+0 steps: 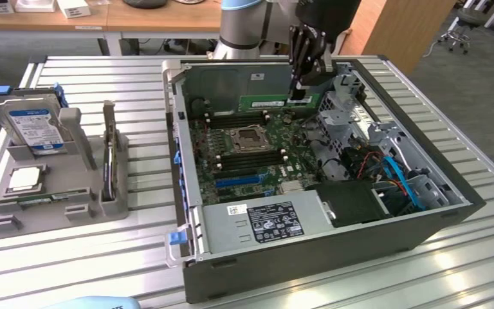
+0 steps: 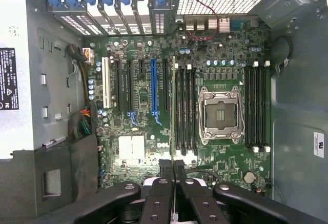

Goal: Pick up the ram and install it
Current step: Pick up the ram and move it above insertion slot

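Gripper point(image 2: 173, 166) clamped on the ram point(image 2: 174, 106) — stick hangs straight beneath, long axis parallel to memory slots point(image 2: 185, 111) beside processor socket point(image 2: 220, 114).

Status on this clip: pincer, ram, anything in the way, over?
Pincer shut on the long thin green ram stick. Stick held edge-down above the green motherboard, not seated. Black memory slots below, nothing across them.

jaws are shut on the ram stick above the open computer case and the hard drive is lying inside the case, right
No. The exterior view shows the hard drive standing in the grey holder outside the case, on the exterior view's left. The jaws are indeed shut on the ram stick above the open case.
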You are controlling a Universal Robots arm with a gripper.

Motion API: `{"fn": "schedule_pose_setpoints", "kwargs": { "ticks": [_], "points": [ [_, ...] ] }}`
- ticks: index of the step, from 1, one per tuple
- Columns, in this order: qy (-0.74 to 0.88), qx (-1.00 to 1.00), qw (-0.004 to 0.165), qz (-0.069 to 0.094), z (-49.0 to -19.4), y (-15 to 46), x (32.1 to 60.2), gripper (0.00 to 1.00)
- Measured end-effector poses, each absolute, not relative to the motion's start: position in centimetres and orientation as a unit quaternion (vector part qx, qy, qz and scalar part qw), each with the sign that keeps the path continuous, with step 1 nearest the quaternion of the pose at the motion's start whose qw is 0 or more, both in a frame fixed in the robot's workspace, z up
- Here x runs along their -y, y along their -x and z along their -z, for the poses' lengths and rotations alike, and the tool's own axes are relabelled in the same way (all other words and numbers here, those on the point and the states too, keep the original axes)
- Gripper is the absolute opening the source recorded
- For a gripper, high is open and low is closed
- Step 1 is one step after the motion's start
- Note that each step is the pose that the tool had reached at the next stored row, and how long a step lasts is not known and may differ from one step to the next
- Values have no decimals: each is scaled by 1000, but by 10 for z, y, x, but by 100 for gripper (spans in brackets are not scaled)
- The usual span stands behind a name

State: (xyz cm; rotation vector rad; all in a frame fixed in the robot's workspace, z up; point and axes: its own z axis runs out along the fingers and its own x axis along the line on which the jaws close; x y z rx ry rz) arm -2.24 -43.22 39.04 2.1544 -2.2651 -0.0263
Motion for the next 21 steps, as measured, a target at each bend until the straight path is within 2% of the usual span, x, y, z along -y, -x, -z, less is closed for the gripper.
{"fn": "schedule_pose_setpoints", "kwargs": {
  "ticks": [21],
  "points": [
    [-689, 725, 8, 8, -372, 22, 432, 11]
  ]
}}
